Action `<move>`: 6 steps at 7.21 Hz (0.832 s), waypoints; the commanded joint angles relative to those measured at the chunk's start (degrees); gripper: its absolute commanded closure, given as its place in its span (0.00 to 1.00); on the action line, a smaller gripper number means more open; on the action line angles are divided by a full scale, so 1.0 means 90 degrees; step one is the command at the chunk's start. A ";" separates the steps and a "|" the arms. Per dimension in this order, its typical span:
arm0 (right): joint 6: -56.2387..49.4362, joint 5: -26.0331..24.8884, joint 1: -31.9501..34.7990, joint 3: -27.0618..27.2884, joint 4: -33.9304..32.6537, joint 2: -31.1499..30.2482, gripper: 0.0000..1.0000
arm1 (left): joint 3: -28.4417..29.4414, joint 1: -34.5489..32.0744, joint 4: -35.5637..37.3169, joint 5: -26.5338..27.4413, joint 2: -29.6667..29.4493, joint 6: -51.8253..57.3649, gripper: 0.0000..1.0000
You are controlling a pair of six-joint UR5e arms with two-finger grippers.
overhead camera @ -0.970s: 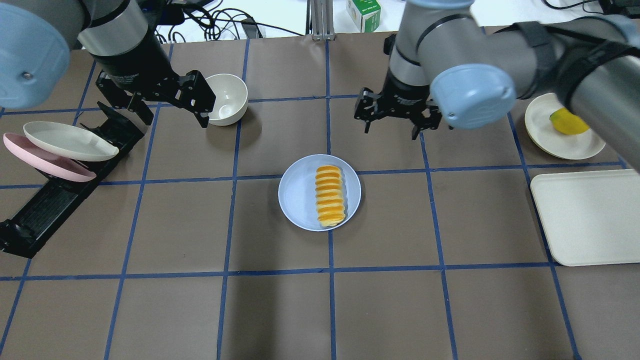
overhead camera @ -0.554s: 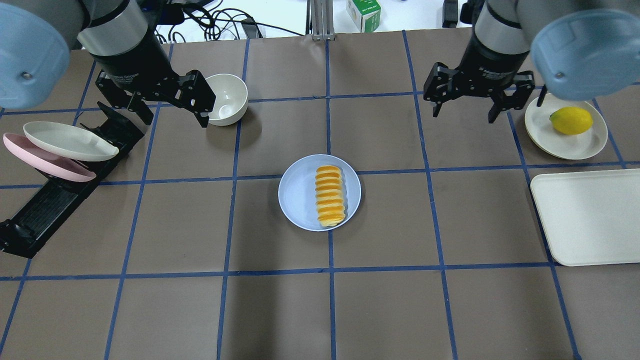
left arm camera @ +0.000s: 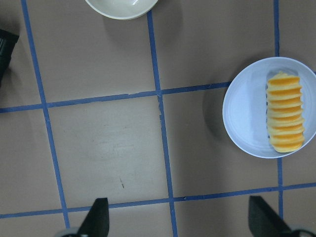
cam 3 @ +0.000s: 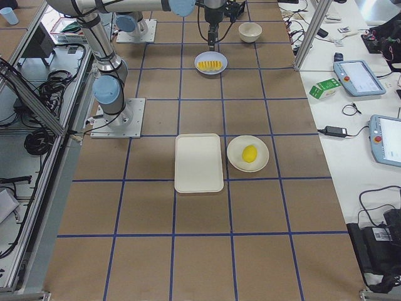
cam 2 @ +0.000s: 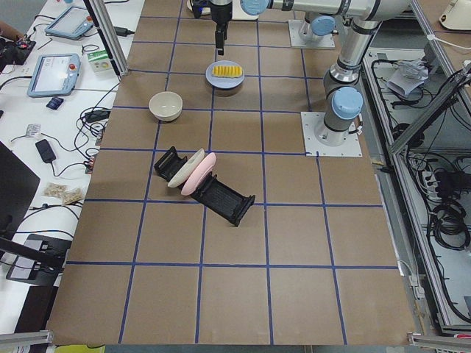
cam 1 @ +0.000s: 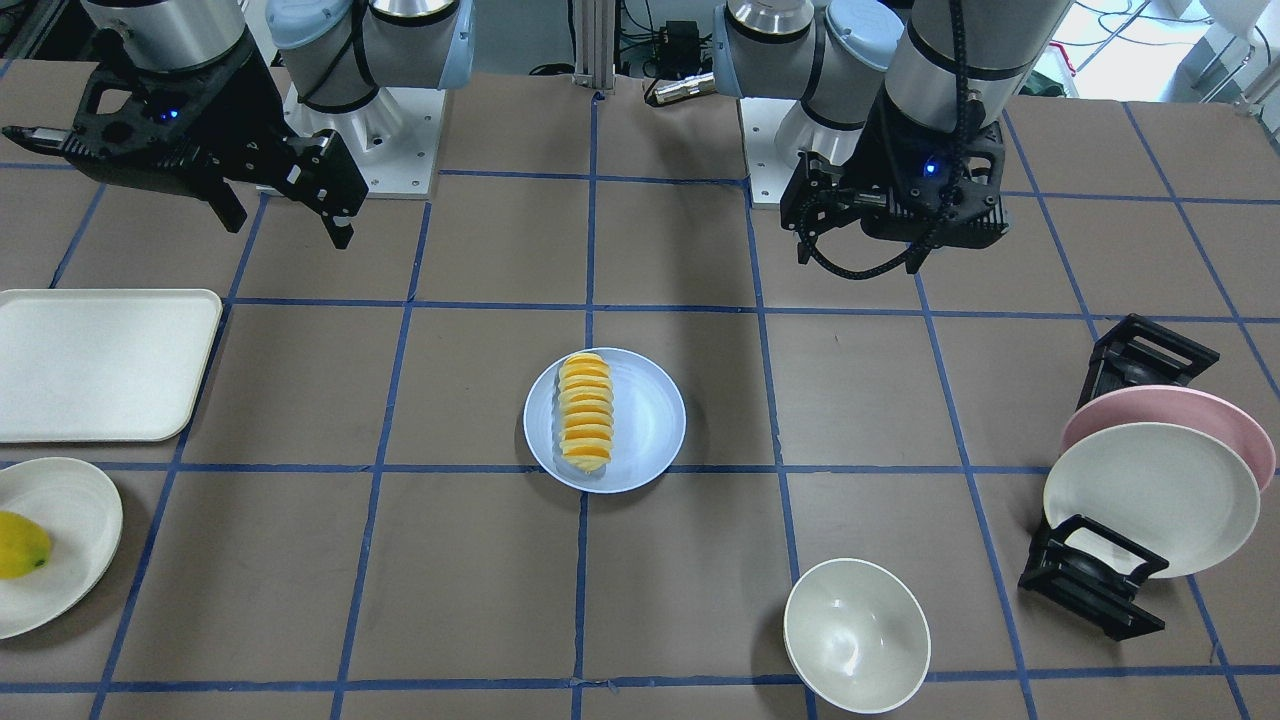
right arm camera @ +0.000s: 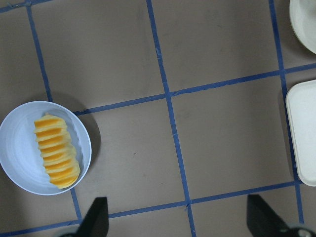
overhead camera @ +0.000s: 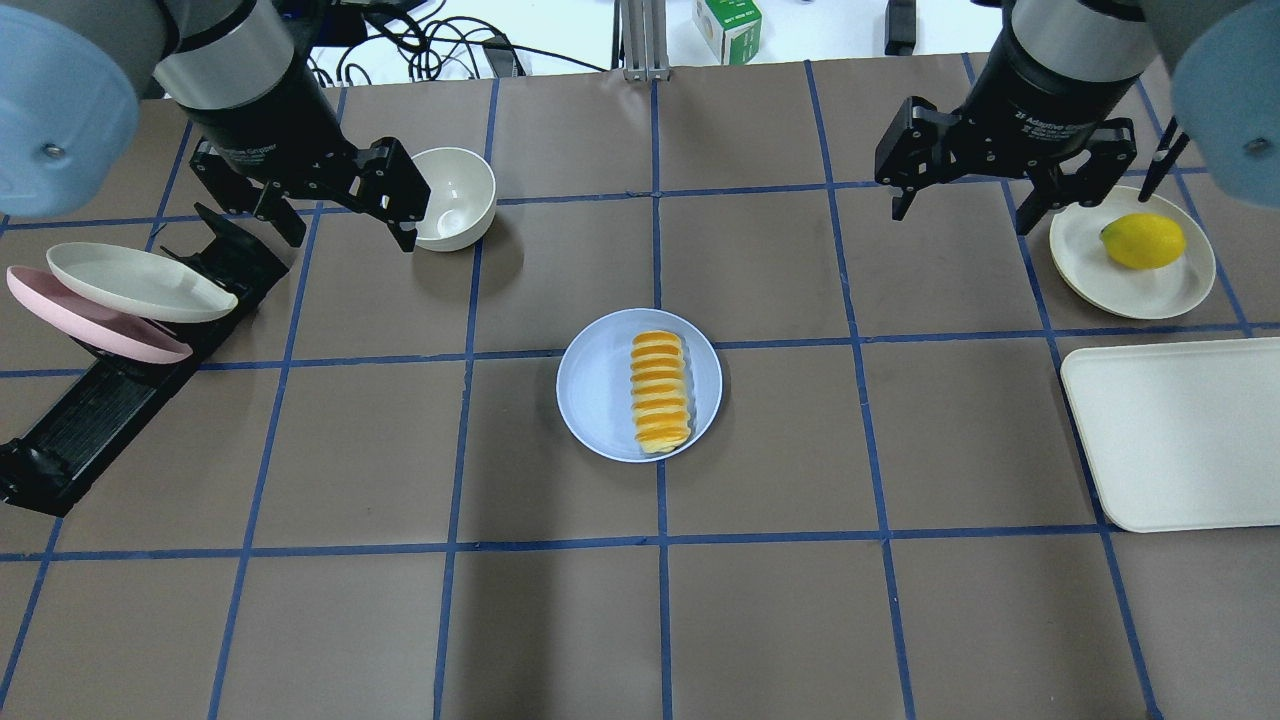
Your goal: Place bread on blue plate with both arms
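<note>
Left end effector [overhead camera: 350,237] agape, right end effector [overhead camera: 961,220] agape, bread [overhead camera: 660,392] apart

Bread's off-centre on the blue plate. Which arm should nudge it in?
Probably right: the bread lies in the blue plate's right half, so the open right gripper could push it inward. The left gripper is open too.

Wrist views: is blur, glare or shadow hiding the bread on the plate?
Left wrist view: sharp, the bread evenly lit on the blue plate, only a soft shadow beside it. Right wrist view: equally sharp, no glare. Overhead view: clear too, small highlights only in the white bowl.
</note>
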 commanded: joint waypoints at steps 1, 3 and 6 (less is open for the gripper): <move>-0.0014 0.0024 0.0004 0.0039 0.0082 -0.0011 0.00 | 0.0005 -0.0006 0.0020 0.0000 0.0003 -0.0007 0.00; -0.0024 -0.0074 0.0004 0.0059 0.0083 -0.0001 0.00 | 0.0005 0.0003 0.0030 0.0000 0.0003 -0.0007 0.00; -0.0014 -0.0084 0.0004 0.0079 0.0112 0.0028 0.00 | -0.0004 0.0003 0.0059 0.0000 0.0003 -0.0007 0.00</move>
